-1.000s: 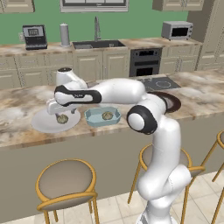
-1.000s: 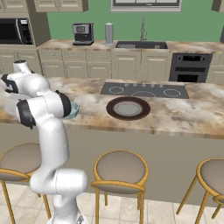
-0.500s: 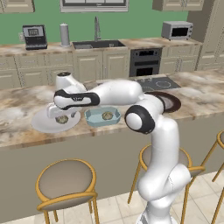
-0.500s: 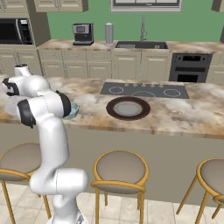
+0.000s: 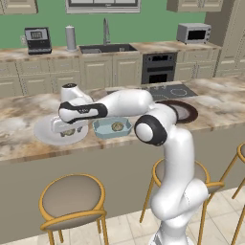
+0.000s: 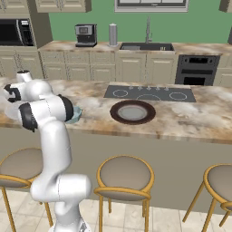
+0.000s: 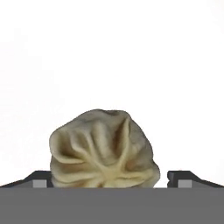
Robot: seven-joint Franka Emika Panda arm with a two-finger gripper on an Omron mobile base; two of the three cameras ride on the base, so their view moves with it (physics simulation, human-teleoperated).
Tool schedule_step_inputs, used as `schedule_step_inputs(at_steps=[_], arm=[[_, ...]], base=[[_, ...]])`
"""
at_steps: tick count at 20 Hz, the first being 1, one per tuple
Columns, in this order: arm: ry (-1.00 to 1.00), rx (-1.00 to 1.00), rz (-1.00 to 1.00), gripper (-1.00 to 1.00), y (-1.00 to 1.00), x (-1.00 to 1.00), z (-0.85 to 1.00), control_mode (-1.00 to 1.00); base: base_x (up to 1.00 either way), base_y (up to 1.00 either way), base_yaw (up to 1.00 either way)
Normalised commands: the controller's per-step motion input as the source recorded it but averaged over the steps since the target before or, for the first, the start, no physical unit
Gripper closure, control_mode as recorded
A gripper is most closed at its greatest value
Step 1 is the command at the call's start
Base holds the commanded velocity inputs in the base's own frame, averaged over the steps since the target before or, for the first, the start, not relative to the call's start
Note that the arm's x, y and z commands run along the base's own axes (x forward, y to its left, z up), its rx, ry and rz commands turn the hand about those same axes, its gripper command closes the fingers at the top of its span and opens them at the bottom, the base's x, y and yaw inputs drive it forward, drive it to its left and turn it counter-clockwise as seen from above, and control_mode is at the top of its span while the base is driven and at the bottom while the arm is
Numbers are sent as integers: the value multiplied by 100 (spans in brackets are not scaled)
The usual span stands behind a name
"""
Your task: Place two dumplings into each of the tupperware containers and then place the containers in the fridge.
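While the gripper hangs low over the round white plate, its jaws stand wide apart, and nothing is clamped between them. Hand view: one dumpling, tan and pleated, lies directly ahead of the gripper and between the lines of its two dark fingertips, one tip to either side of it, only the right one separated from the dumpling by a visible gap. White plate surface extends beyond the dumpling on every side.

Left base view: the hand reaches down onto the white plate, and a dumpling shows just beneath it on the plate. Immediately beside the hand, on the side toward the arm's elbow, sits the pale blue tupperware container, with one dumpling already lying inside it. Farther along the same side, beyond the elbow, lies the round dark brown plate on the marble counter.

Right base view: the blue container is partly hidden behind the arm, and the dark brown plate lies well apart from it, near the cooktop.
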Motion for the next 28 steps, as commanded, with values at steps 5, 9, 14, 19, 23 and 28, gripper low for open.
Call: schedule_step_inputs(at_steps=[5, 9, 14, 19, 23, 28], arm=[[1, 0, 0, 100, 12, 10, -11, -100], [0, 0, 0, 100, 0, 19, 0, -100], [0, 0, 0, 100, -7, -10, 21, -100], [-2, 0, -2, 100, -36, -41, 59, -100], [0, 0, -7, 100, -77, -37, 47, -100], [0, 0, -12, 100, -92, -4, 15, -100]], base=[[0, 0, 0], [0, 0, 0], [0, 0, 0], [0, 0, 0], [0, 0, 0], [0, 0, 0]])
